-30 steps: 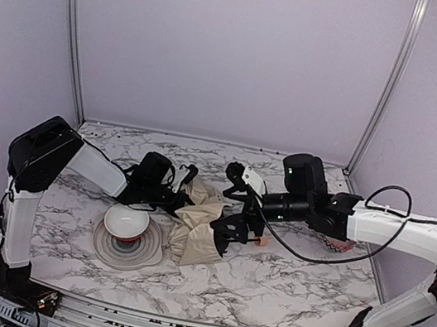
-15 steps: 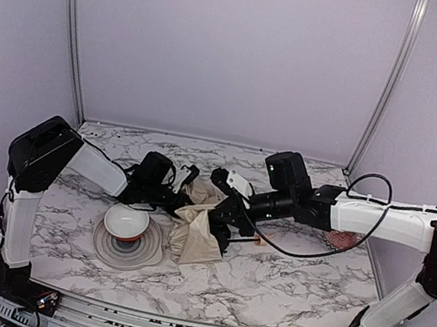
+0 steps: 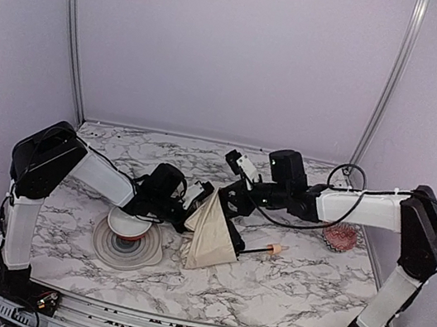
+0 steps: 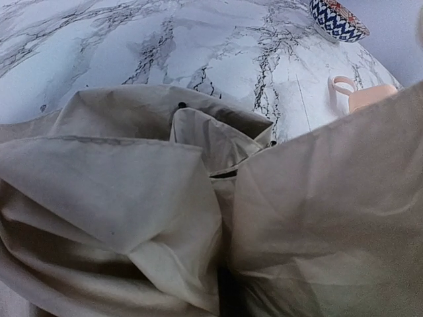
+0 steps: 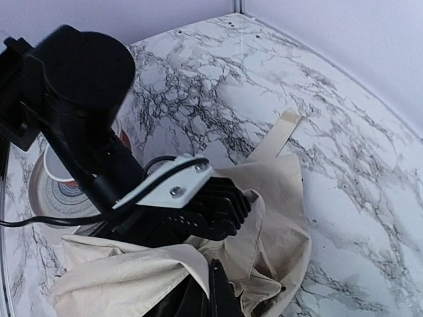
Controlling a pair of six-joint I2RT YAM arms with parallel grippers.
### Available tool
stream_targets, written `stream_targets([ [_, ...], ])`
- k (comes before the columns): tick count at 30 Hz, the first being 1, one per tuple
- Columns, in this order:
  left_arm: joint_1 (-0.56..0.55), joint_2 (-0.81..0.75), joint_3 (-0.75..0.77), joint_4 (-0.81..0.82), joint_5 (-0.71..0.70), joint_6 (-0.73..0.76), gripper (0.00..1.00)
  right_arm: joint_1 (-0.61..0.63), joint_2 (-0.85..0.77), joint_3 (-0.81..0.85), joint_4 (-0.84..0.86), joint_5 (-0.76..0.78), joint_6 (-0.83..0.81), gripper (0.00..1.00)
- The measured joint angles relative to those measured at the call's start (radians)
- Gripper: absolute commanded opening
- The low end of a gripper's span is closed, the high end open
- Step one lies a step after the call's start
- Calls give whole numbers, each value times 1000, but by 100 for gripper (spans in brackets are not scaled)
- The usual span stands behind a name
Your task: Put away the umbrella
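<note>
Left claw [image 3: 194, 201] and right claw [image 3: 226, 205] are both closed, pinching the umbrella [image 3: 211, 234] by its cream fabric, which is bunched between them. Beyond the right claw, its tan handle [image 3: 275, 249] lies on the tabletop [image 3: 290, 289]. Behind the left claw sits a white bowl [image 3: 124, 224].

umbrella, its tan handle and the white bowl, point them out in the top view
umbrella [image 3: 214, 237], top external view, on the cream fabric canopy
handle [image 3: 275, 249], top external view, on the tan grip at the shaft's end
white bowl [image 3: 125, 222], top external view, on its white inside
</note>
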Motion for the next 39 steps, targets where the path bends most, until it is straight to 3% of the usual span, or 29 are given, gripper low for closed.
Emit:
stream_targets([
  [2, 2, 1, 5, -6, 0, -1, 6, -7, 63, -20, 27, 0, 34, 0],
  [5, 6, 8, 16, -10, 2, -1, 24, -13, 158, -42, 48, -12, 75, 0],
  [11, 32, 15, 40, -6, 6, -17, 67, -15, 235, -84, 79, -56, 124, 0],
  [17, 110, -59, -22, 8, -56, -28, 80, -16, 229, -126, 127, -110, 143, 0],
  [24, 146, -254, -87, 10, -72, 2, 77, -16, 179, -174, 122, -146, 155, 0],
  [29, 32, -383, -110, 9, 11, 23, 82, -16, 82, -172, 80, -145, 156, 0],
  [35, -87, -368, -112, -33, 41, 40, 82, -10, -57, -123, 50, -126, 156, 0],
  [37, -88, -355, -111, -45, 37, 40, 72, -3, -87, -103, 48, -115, 156, 0],
  [39, -88, -344, -110, -56, 32, 45, 46, 9, -103, -91, 43, -105, 154, 0],
])
